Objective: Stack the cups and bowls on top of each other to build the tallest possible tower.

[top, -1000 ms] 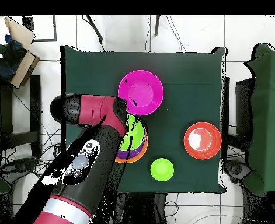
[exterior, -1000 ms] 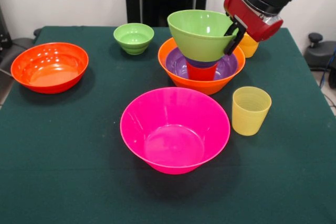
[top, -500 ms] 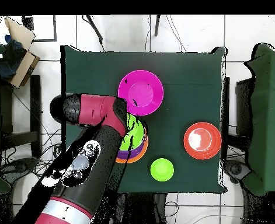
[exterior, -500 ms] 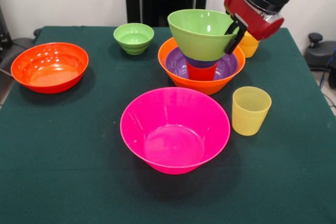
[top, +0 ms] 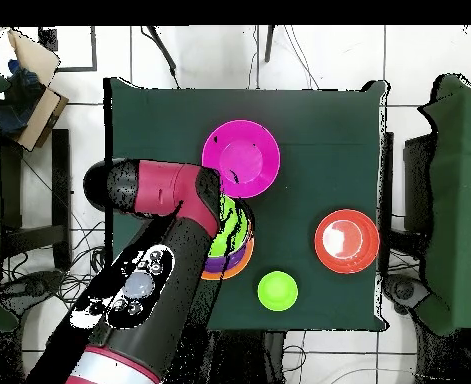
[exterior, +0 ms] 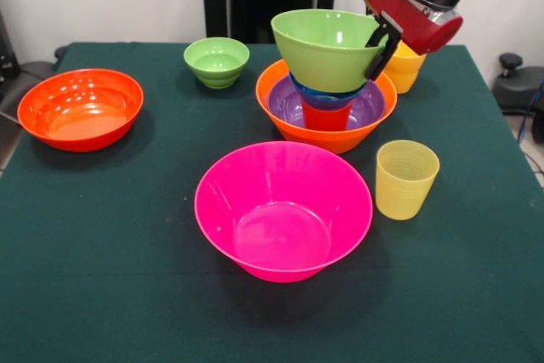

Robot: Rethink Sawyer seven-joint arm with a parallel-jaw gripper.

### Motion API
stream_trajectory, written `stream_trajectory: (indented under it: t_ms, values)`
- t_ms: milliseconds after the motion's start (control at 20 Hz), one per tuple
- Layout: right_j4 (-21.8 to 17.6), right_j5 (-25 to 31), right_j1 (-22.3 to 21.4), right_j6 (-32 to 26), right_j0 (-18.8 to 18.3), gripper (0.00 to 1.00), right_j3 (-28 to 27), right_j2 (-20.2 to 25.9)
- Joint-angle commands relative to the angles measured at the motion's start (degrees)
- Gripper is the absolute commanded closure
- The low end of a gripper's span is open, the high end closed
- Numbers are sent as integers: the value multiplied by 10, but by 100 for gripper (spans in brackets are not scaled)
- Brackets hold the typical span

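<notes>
The tower stands at the table's middle back: the large orange bowl (exterior: 268, 101) holds the shallow purple bowl (exterior: 286, 99), an upright red-orange cup (exterior: 326, 116) and the small blue bowl (exterior: 328, 94). My gripper (exterior: 379, 43) is shut on the right rim of the medium green bowl (exterior: 321, 48) and holds it just above the blue bowl. In the overhead view my arm (top: 164, 260) covers part of the green bowl (top: 235, 222) and the orange bowl (top: 241, 266). The large pink bowl (exterior: 283, 208) sits in front of the tower.
A pale yellow cup (exterior: 406, 179) stands right of the pink bowl. Another yellow cup (exterior: 403, 71) is partly hidden behind my gripper. The red-orange bowl (exterior: 81, 108) sits at the left. The small green bowl (exterior: 217, 61) is at the back.
My gripper has risen a little with the medium green bowl. The small blue bowl beneath it now shows.
</notes>
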Motion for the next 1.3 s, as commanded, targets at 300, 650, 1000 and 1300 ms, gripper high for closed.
stream_trajectory:
  t_ms: [300,650,1000,1300]
  values:
    - [5,-1,-7,51,-14,100,49,72]
    - [13,-35,-14,38,-27,100,71,97]
    - [7,-50,-9,37,-30,100,75,104]
    - [4,-49,-6,34,-36,100,72,108]
